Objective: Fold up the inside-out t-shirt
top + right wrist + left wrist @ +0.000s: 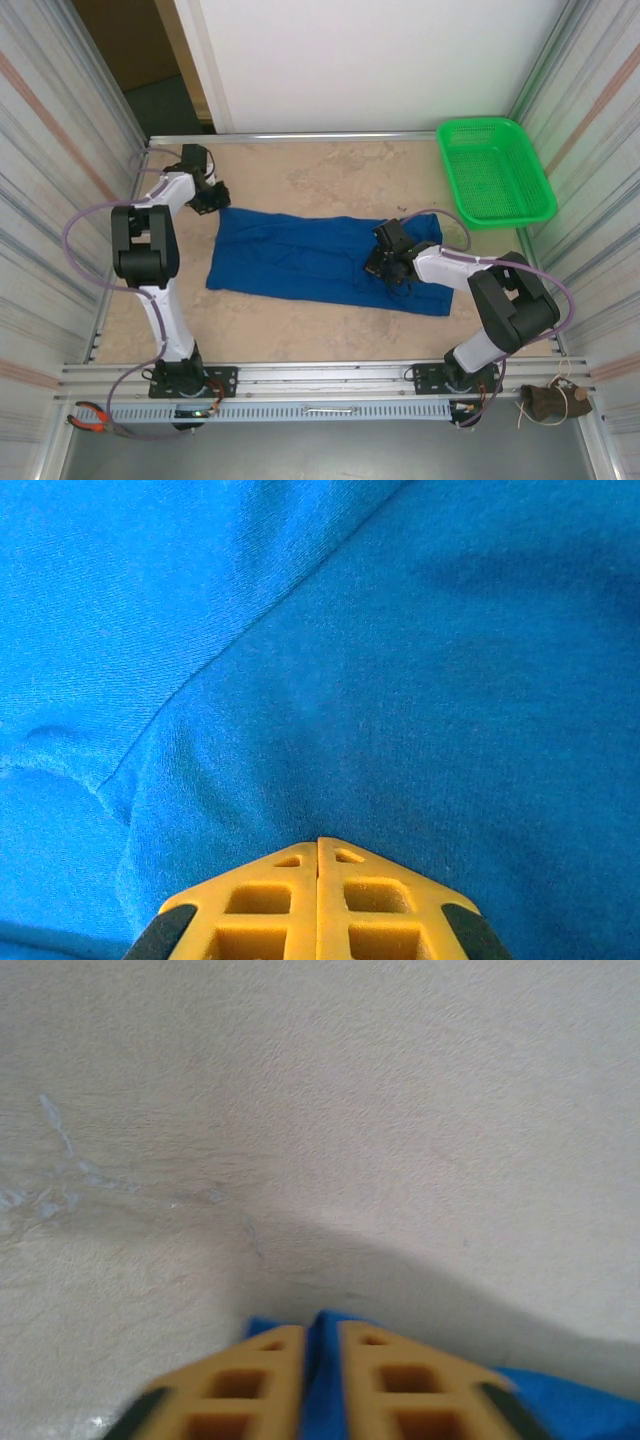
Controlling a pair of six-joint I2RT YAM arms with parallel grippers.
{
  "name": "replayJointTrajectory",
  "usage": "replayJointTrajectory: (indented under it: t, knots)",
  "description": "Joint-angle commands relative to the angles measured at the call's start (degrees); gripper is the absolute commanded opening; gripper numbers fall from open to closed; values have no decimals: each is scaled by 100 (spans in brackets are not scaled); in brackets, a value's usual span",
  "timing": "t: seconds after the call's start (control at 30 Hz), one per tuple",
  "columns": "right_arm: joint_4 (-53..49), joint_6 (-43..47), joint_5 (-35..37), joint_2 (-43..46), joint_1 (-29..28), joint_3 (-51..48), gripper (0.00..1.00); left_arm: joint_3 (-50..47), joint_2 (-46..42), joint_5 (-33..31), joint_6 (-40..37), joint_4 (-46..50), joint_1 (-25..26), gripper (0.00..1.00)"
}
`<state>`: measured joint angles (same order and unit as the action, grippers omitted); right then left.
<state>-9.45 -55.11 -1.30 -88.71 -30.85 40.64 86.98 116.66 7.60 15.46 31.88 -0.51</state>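
The left gripper (320, 1332) hovers at the far-left corner of the royal-blue cotton t-shirt (300, 262); the right gripper (318, 842), pressed together, pins its right part, probably anchoring a fold.

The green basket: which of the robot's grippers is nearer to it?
Right. The right gripper rests on the t-shirt, below-left of the green basket; the left gripper is across the table.

A robotics lab test cell: two arms bolted to an aluminium rail (320, 378) at a beige desk (320, 170), walled by translucent corrugated panels (50, 170), pliers (88, 419) lying nearby.
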Motion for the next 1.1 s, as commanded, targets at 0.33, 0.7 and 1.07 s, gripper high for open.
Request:
replayJointTrajectory:
  t: [0.33, 0.7, 1.07]
  knots:
    - [-835, 163, 187, -33, 44, -83, 0, -1676, -1862, 812, 877, -710, 78, 45]
    - [-831, 299, 113, 91, 254, -173, 0, -2569, -1476, 861, 1508, -1207, 285, 46]
    - [-1299, 948, -574, 1447, 913, 226, 8, -2716, -1999, 595, 1488, -1099, -395, 46]
